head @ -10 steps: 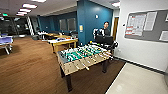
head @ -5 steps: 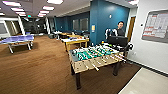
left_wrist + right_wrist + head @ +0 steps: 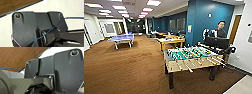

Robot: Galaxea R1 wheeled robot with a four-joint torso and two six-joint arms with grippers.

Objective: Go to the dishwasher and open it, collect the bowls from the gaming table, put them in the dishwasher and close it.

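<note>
**Inspector:** Largest item first?

**Assistant:** The football table [image 3: 189, 58], with a green field and rods, well ahead of both grippers. Beyond it, farther from them again, is the gaming table [image 3: 171, 41]. It has yellow wooden sides and legs and a pale top.

**Inspector:** Any bowls on it?

**Assistant:** Too small to tell. In my judgement they would be light, stiff, smooth and possibly breakable. Take hold at the rim.

**Inspector:** And the grippers, spread or pressed together?

**Assistant:** I cannot tell for either.
</note>
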